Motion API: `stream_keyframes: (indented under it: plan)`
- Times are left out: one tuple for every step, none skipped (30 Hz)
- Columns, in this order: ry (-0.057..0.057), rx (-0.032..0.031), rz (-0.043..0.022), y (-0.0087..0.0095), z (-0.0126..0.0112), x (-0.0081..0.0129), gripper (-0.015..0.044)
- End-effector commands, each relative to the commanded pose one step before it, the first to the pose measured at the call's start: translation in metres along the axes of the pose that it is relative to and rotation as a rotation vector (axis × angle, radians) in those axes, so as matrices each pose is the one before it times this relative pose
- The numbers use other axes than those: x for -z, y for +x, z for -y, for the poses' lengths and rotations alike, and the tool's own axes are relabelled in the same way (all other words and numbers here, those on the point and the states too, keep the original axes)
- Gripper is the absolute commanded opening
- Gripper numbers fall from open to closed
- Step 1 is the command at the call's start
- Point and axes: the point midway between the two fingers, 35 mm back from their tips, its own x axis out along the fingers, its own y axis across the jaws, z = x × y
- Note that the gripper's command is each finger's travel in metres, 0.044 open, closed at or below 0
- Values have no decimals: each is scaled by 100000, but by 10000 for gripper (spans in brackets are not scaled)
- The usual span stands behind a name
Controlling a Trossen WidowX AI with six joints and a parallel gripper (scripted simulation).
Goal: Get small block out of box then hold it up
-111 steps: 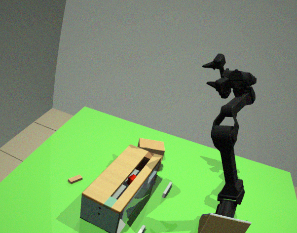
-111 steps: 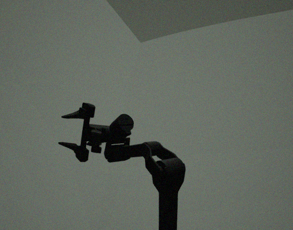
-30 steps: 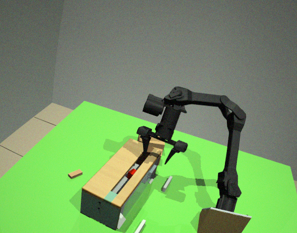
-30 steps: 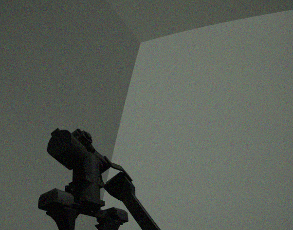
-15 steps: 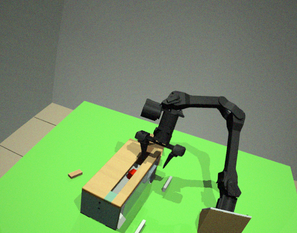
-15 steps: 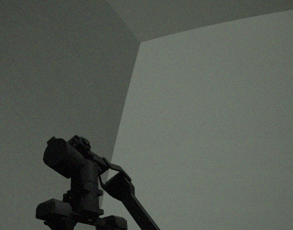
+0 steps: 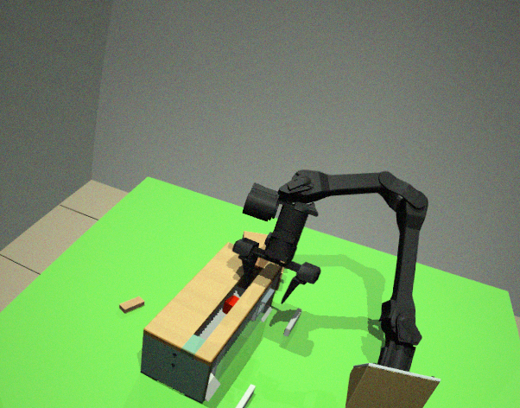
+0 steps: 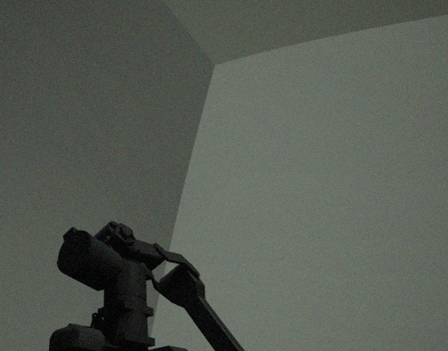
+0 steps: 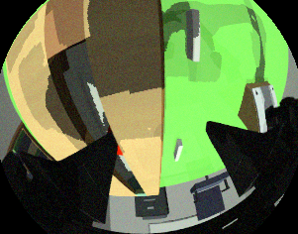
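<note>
The box (image 7: 186,302) (image 9: 125,41) lies long on the green table (image 7: 98,245), with a wooden top and a slot running along it. The small red block (image 7: 230,303) sits on the shelf inside the slot, about mid-length toward the far end. In the wrist view only a sliver of the block (image 9: 120,150) shows, beside the left finger. My gripper (image 7: 264,293) (image 9: 163,132) is open and empty. It straddles the front strip of the box top: one finger reaches down into the slot just beyond the block, the other hangs outside the clear front. In the exterior view only the arm's wrist end and part of a link show.
A teal patch (image 7: 193,344) marks the slot's near end. A wooden flap (image 7: 255,238) sticks out at the box's far end. A small wooden piece (image 7: 131,303) lies left of the box. White bars (image 7: 292,322) (image 7: 244,397) (image 9: 193,34) lie in front. A brown panel (image 7: 390,385) stands by the arm's base.
</note>
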Motion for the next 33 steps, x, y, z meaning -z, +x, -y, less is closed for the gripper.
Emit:
stream_keyframes:
  plan:
    - [-358, -14, 440, 776, 1, -236, 400]
    - [1, -5, 12, 157, -1, -46, 400]
    - [0, -5, 12, 157, 0, -46, 400]
    - [0, -5, 13, 157, 1, -46, 400]
    - [0, -5, 14, 157, 2, -47, 400]
    - [0, -5, 14, 157, 3, -47, 400]
    - [0, -5, 15, 156, 4, -47, 400]
    - [0, -5, 16, 156, 5, -48, 400]
    - [0, -5, 17, 156, 6, -48, 400]
    - [0, -5, 17, 156, 7, -48, 400]
    - [0, -5, 18, 156, 8, -48, 400]
    - [0, -5, 19, 156, 9, -49, 400]
    - [0, -5, 19, 155, 10, -49, 400]
    - [0, -5, 20, 155, 11, -49, 400]
    - [-1, -5, 21, 155, 11, -49, 400]
    - [-1, -5, 22, 155, 12, -50, 400]
    - [-1, -5, 22, 155, 13, -50, 400]
    - [-1, -4, 19, 126, 12, -41, 400]
    - [370, -26, -362, -584, -74, 182, 400]
    - [0, 0, 0, 0, 0, 0, 400]
    - [0, 0, 0, 0, 0, 0, 400]
    - [2, 10, -5, 49, -1, 113, 400]
    - [3, 16, -7, 78, 0, 180, 400]
    - [5, 24, -9, 117, 2, 273, 400]
    - [5, 23, -8, 121, 5, 284, 400]
    - [5, 24, -8, 147, 8, 354, 400]
    - [3, 15, -7, 117, 7, 293, 400]
    - [2, 8, -7, 89, 4, 233, 400]
    - [1, 4, -8, 82, 3, 219, 400]
    - [1, 3, -9, 85, 2, 231, 400]
    - [1, 3, -10, 90, 2, 246, 400]
    - [1, 2, -10, 90, 1, 248, 400]
    - [1, 2, -9, 86, 1, 238, 400]
